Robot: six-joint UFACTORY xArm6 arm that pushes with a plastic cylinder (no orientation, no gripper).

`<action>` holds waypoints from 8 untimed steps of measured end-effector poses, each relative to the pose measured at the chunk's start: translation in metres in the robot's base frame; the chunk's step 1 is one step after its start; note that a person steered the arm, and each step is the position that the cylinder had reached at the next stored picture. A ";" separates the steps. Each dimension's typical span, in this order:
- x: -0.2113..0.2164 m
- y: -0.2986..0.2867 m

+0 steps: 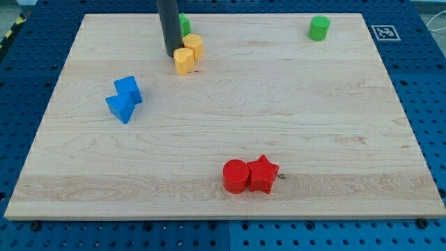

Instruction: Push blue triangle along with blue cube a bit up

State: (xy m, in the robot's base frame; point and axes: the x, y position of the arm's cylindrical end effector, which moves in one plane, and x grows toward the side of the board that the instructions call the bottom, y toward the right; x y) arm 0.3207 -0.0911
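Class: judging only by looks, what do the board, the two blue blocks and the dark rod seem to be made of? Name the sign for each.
Pale board: wood, probably maple, matte; grain streaks show.
Blue cube and blue triangle, touching: likely painted wood or plastic; flat, even colour, no grain.
Dark rod, my tip beside the yellow blocks: smooth, faint sheen; metal or plastic, unclear.

Bright, even light — soft, short shadows under blocks; focus sharp; no glare.
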 end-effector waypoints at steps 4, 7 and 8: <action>0.146 0.042; 0.189 -0.087; 0.171 -0.091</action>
State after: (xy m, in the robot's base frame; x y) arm 0.4921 -0.1821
